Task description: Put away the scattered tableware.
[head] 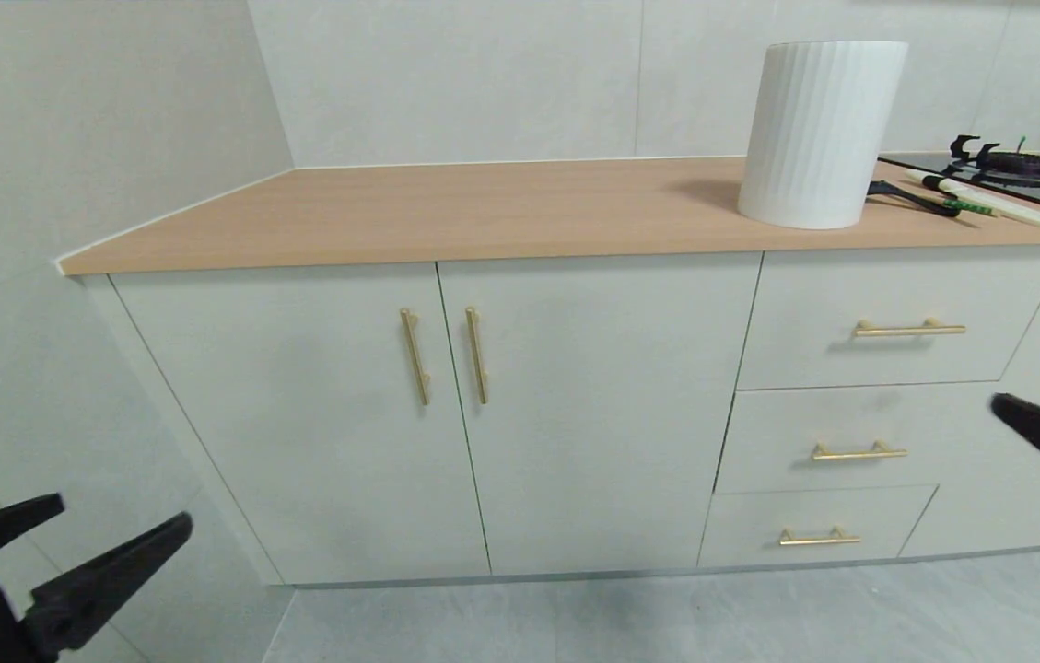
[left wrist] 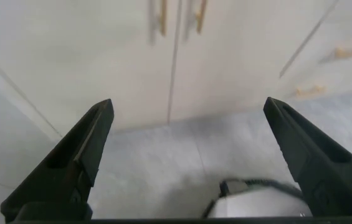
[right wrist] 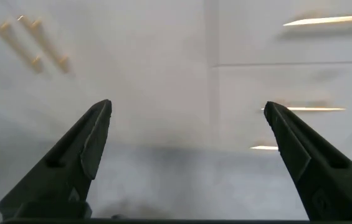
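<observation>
A wood-topped table [head: 446,212] runs along pale grey tiled walls [head: 464,83] into a corner. Below the table are two pale cabinet doors [head: 593,414] with upright brass handles [head: 477,354]. Beside the doors, also under the table, are three drawers [head: 777,424] with level brass pulls [head: 908,328]. A grey tiled floor [head: 667,617] lies beneath.

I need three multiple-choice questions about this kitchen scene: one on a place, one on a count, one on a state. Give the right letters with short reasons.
1. Where does the white ribbed container stand?
A. On the floor
B. On the wooden countertop
C. In an open drawer

2. How many gold handles do the stacked drawers carry?
A. One
B. Three
C. Six

3. In what state is the left gripper?
A. Open
B. Shut on a spoon
C. Shut on nothing

Answers: 1 B, its base rests on the wood; 2 B, each of the three drawers has one handle; 3 A, its fingers stand wide apart with nothing between them.
</observation>
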